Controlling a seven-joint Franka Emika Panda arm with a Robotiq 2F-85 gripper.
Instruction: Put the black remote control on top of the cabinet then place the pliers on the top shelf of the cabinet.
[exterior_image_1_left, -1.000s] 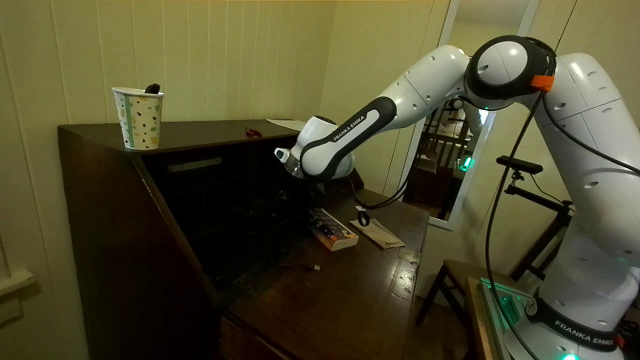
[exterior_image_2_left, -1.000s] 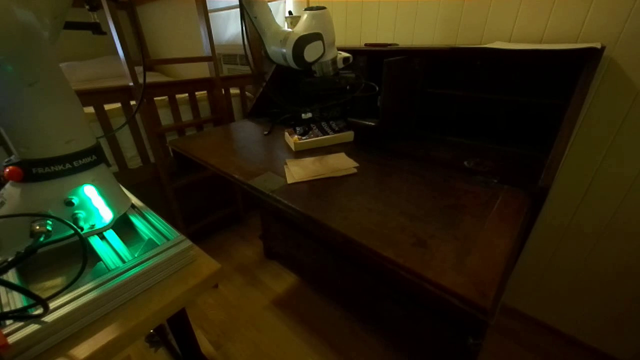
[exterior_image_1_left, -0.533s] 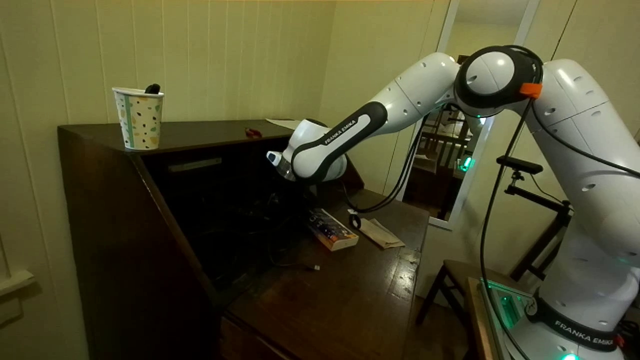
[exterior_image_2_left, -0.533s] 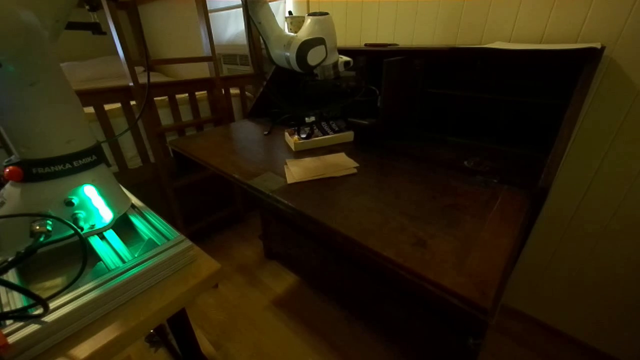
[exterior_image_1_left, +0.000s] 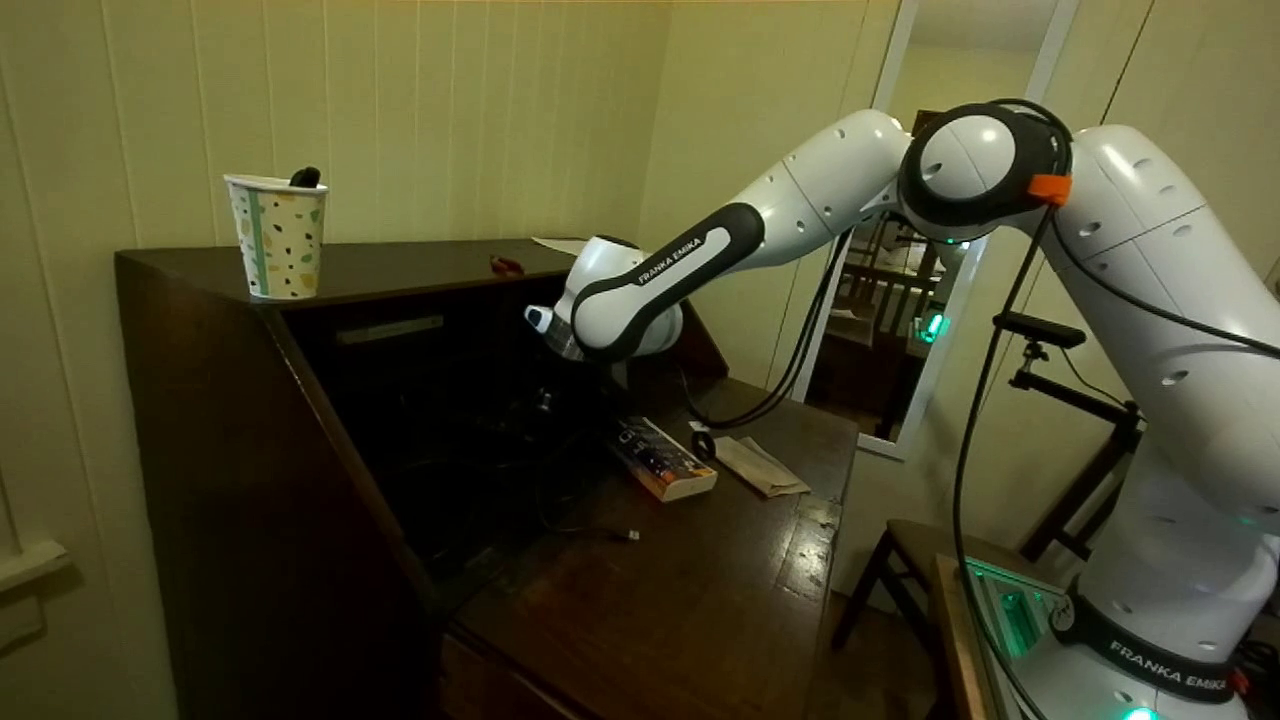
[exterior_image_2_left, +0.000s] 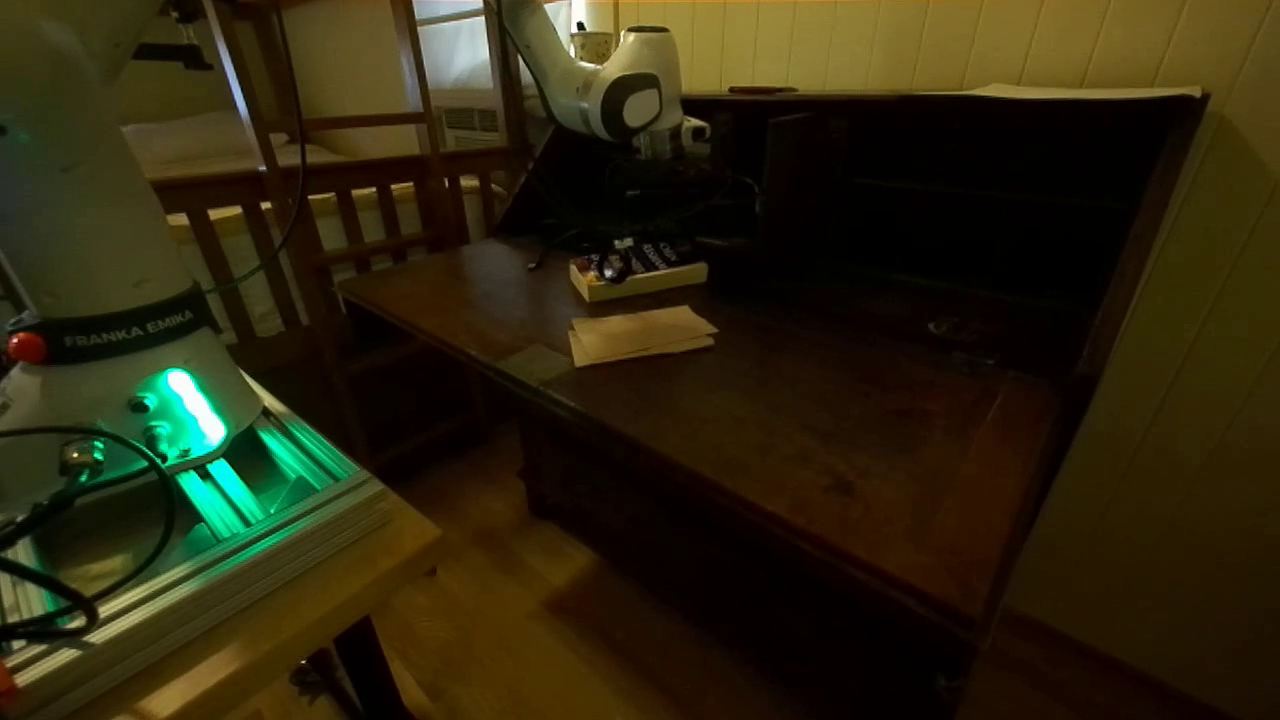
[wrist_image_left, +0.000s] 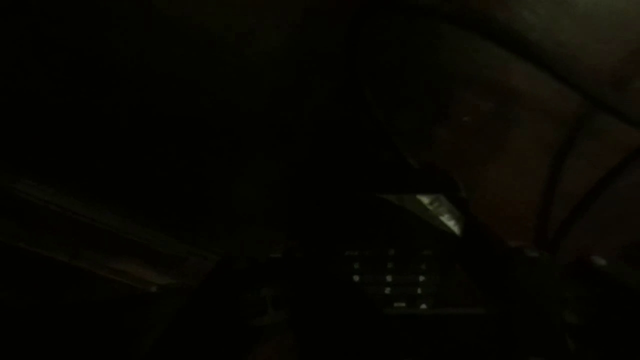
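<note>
Atop the large, dark brown wooden cabinet (exterior_image_1_left: 245, 440), near its left end in an exterior view, stands a white paper cup (exterior_image_1_left: 283, 245) patterned in green, yellow and black, with a black thing (exterior_image_1_left: 306, 178) poking out, too little shown to name. Farther right on the cabinet's top lie small red-handled pliers (exterior_image_1_left: 506, 266); they are not shelved, so the second step remains undone.

Right of these and lower, at the cabinet's shadowed opening, a white robot arm (exterior_image_1_left: 840, 175) ends in a dark end effector (wrist_image_left: 400, 260). The wrist view is nearly black, yet rows of pale keys show low in it: most likely the slim, black, oblong remote control (wrist_image_left: 390, 280), at the cabinet's opening rather than on its top. It seems to lie between the jaws, but I cannot tell whether they pinch it or stand just off its sides. I judge the first step to be in hand, at the grasp. The next move calls for a sure hold, then a lift out past the cabinet's front edge to lay it flat on top without brushing cup or pliers.

Farther right, on the cabinet's drop-down wooden desk (exterior_image_1_left: 650, 600), lie a thick paperback book (exterior_image_1_left: 665, 460) with a dark cover and, just beside it, folded tan paper (exterior_image_1_left: 762, 467).
</note>
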